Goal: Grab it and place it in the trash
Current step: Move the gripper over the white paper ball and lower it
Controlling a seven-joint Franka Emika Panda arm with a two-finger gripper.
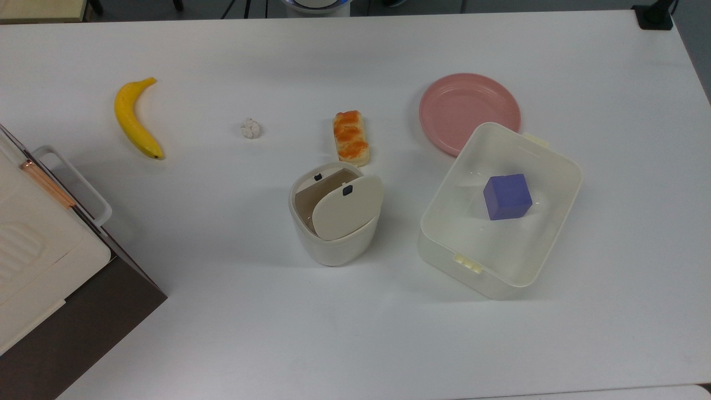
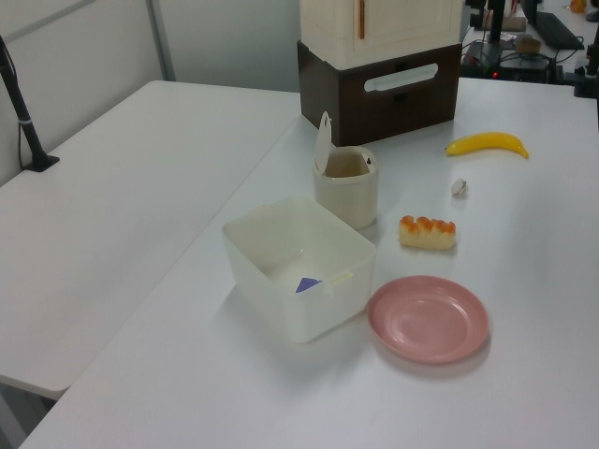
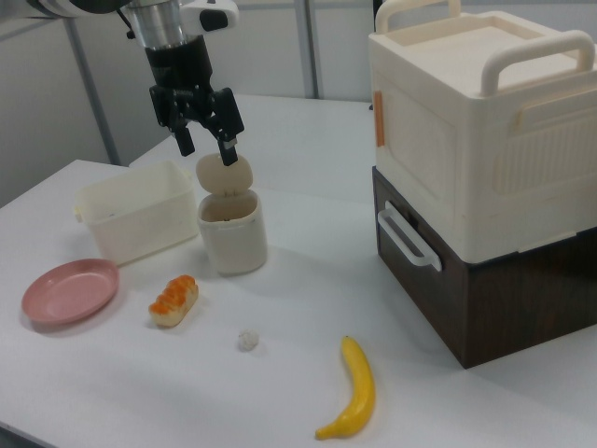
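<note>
The paper wad [image 1: 250, 128] lies untouched on the white bench [image 1: 355, 344], toward the edge that runs along the top view's top, between the banana [image 1: 135, 119] and the orange-topped bread slice [image 1: 351, 138] and apart from both. The gripper [image 3: 207, 144] hangs in the right view high above the trash bin [image 1: 333, 219], fingers spread and holding nothing.

The reach is the step in hand, I judge: travel across to above the wad, descend straight, and close low against the bench top, since so small a ball (light and likely springy) could skid out of a shallow pinch.

The bin's swing lid [image 1: 347, 206] stands tilted, leaving an opening on one side, so the release should aim there. The rectangular container [image 1: 547, 233] with its purple cube [image 1: 506, 196], the pink plate [image 1: 469, 108] and the stacked boxes [image 3: 485, 177] at the bench's corner all sit clear of that path.
</note>
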